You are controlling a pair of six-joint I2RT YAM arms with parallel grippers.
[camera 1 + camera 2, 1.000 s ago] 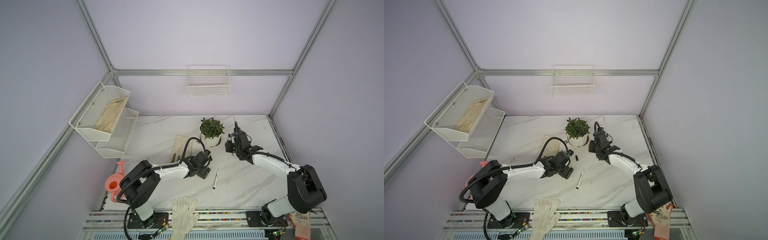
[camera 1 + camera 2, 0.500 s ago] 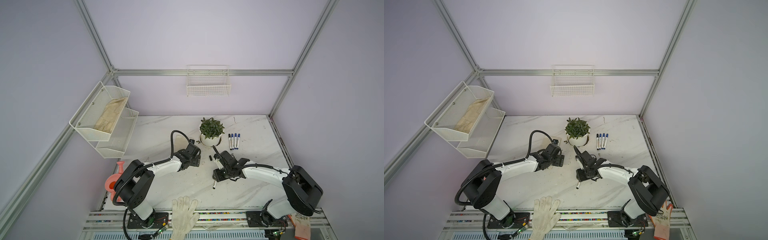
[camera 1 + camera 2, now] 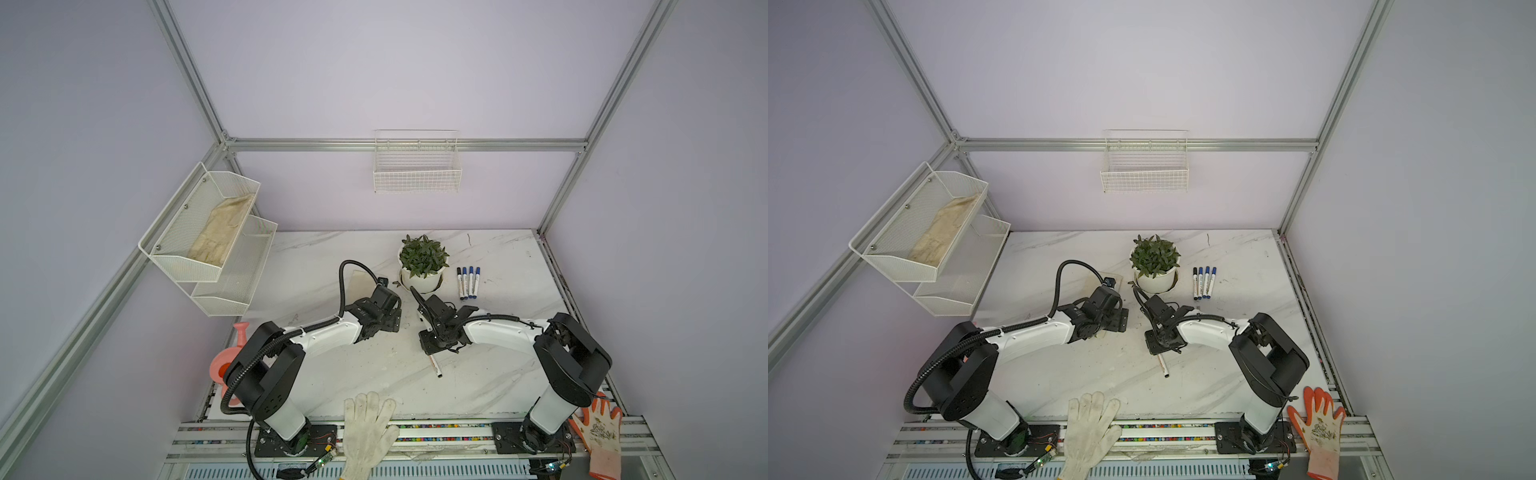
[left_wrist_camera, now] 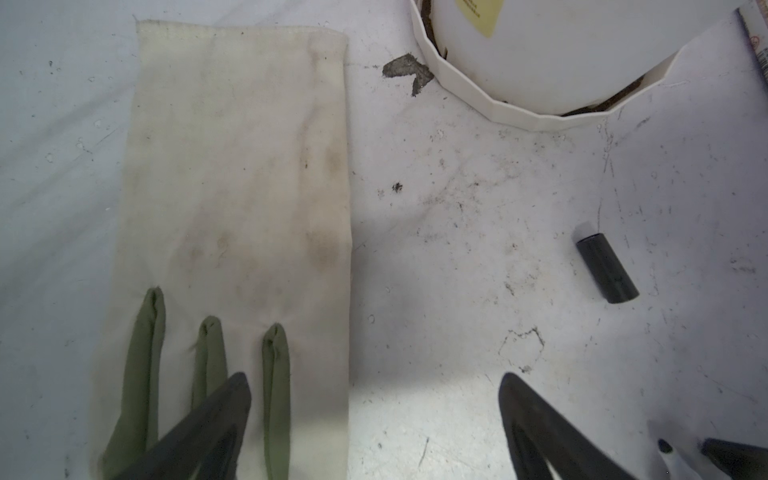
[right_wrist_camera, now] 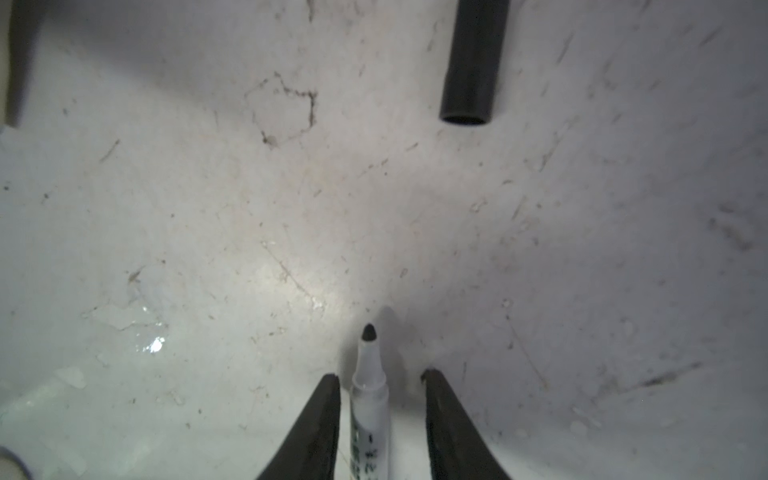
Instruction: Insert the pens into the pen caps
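One uncapped white pen with a black tip lies on the marble table. It sits between the fingers of my right gripper, which are close on both sides but still show small gaps, so the gripper is open. Its tail sticks out below the gripper in both top views. A black pen cap lies just ahead of the tip, its mouth towards the pen. My left gripper is wide open and empty, low over the table with the same cap off to one side. Several capped pens lie in a row.
A cream cloth with olive strips lies under one left finger. A potted plant in a white pot stands just behind both grippers. A white glove and an orange glove hang at the front edge. A pink watering can is at the left.
My right arm came forward from the pen row at the back to the loose pen, and its jaws have narrowed round it. My left gripper moved back towards the pot and stayed open.
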